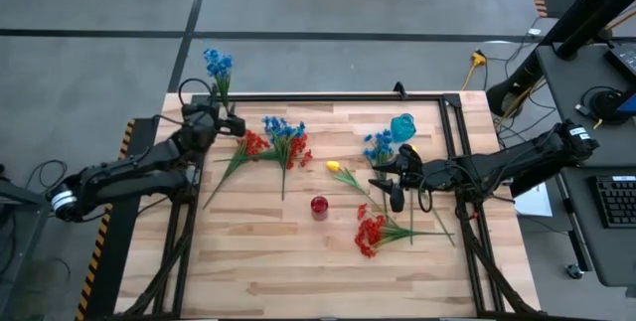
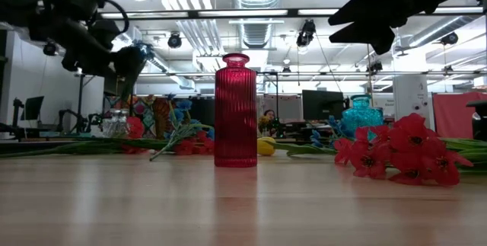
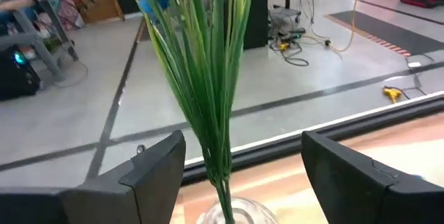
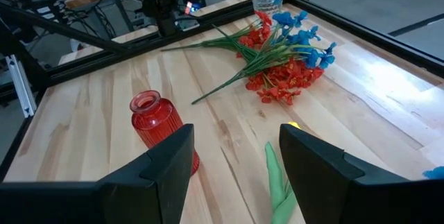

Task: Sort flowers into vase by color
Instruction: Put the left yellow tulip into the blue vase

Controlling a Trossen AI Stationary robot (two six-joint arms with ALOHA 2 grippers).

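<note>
Blue flowers (image 3: 201,71) stand upright in a clear vase (image 3: 229,213) at the surface's far left corner, between the spread fingers of the open left gripper (image 3: 239,168), likely just released; the vase is mostly cut off. Right gripper (image 4: 236,161) hovers open over a yellow flower (image 1: 341,169), its bud barely showing
</note>
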